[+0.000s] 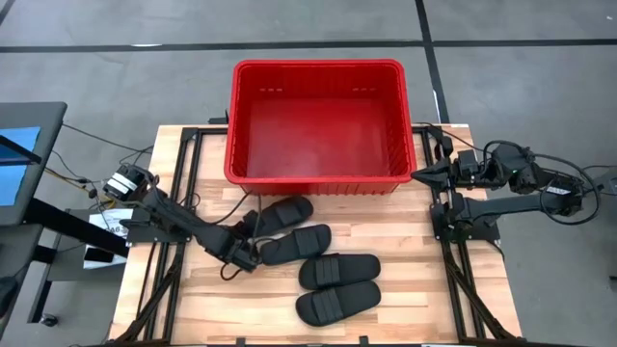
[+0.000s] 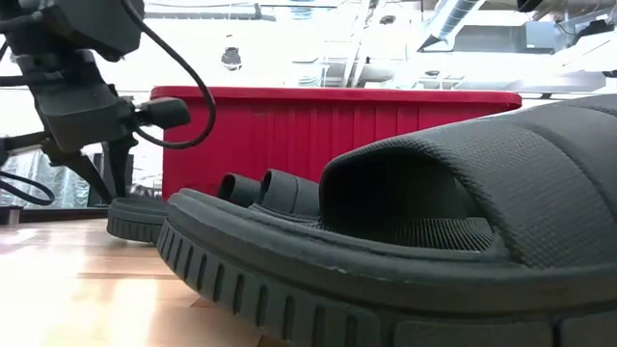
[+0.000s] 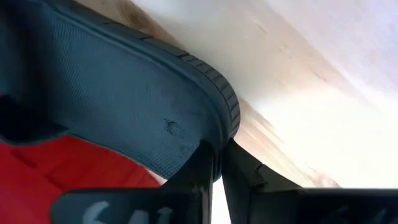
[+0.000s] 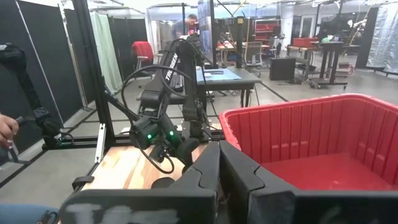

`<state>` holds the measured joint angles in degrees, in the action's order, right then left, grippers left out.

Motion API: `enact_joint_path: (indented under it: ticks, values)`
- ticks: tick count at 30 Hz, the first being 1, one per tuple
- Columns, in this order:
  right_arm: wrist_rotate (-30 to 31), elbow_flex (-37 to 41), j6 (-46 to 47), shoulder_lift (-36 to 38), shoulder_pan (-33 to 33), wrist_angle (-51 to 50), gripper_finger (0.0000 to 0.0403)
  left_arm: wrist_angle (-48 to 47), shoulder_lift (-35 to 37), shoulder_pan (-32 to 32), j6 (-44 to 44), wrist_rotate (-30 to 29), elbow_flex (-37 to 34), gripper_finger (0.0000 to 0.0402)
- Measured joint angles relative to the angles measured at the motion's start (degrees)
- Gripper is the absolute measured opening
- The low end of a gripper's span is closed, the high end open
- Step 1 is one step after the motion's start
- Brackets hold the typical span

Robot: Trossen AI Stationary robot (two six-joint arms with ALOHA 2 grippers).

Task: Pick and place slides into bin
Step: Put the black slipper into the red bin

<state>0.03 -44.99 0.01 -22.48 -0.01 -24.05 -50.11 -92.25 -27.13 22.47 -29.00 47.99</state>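
Four black slides lie flat on their soles on the wooden table in front of the red bin (image 1: 318, 66): one (image 1: 285, 213) nearest the bin, one (image 1: 299, 242) beside it, and two more (image 1: 339, 271) (image 1: 337, 302) nearer the front edge. My left gripper (image 1: 251, 256) is low at the left end of the slide nearest the bin. Its fingers are shut, and their tips (image 3: 219, 155) sit at that slide's end rim (image 3: 229, 118). My right gripper (image 1: 416, 174) is shut and empty, and waits beside the bin's right wall. My left gripper's shut fingertips (image 3: 208, 158) stand right against the rim at the left end of the slide nearest the bin, coming in low from the table's left. I cannot tell whether they touch it. The slide lies flat on the table.
The bin (image 2: 337, 125) stands at the table's far middle and nothing shows inside it (image 4: 323, 168). Bare wood lies left of the slides and along the front edge. Black frame rails run along both table sides. People and workbenches show in the room beyond.
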Motion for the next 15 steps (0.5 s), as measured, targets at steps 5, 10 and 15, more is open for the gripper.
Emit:
enact_joint_path:
  ticks: [5,10,15]
  values:
    - [0.0,0.0,0.0,0.0,0.0,0.0,0.0000,-3.1,0.0,-2.2,-2.9,1.2,1.7,0.0005]
    - [0.0,0.0,0.0,0.0,0.0,0.0,0.0000,-4.6,0.1,-4.7,-4.4,4.7,4.1,0.0004]
    - [0.0,0.0,0.0,0.0,0.0,0.0,0.0000,-8.8,0.1,-7.5,-7.9,5.0,8.0,0.0004]
